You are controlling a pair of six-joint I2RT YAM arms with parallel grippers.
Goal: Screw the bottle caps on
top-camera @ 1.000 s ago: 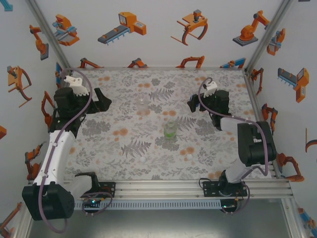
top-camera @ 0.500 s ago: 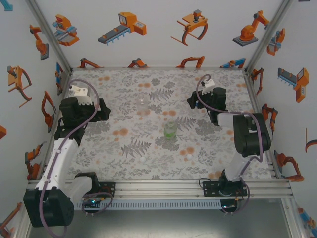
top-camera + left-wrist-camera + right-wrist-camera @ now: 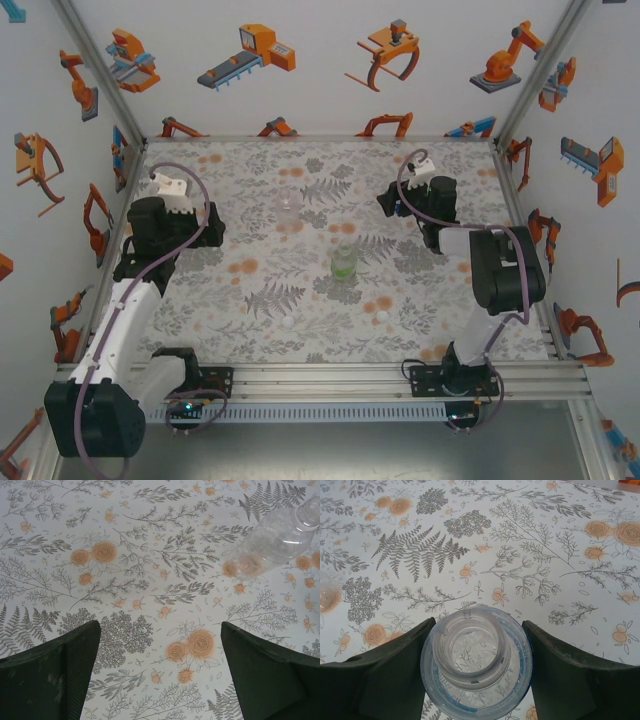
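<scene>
We record bright, even, diffuse light in all three views. In the top view the patterned tabletop (image 3: 260, 290) is uniformly lit. Shadows on it are faint and soft-edged, and we find no hard glare. In the left wrist view the print is sharp at frame centre, while the fingers (image 3: 50, 675) of the left gripper (image 3: 160, 680) render very dark in the lower corners. In the right wrist view the bottle (image 3: 476, 680) at bottom centre is slightly soft, with pale highlights on its rim.

Right hand (image 3: 478, 626) gripped bottle (image 3: 476, 677); left hand (image 3: 160, 627) retreated
</scene>
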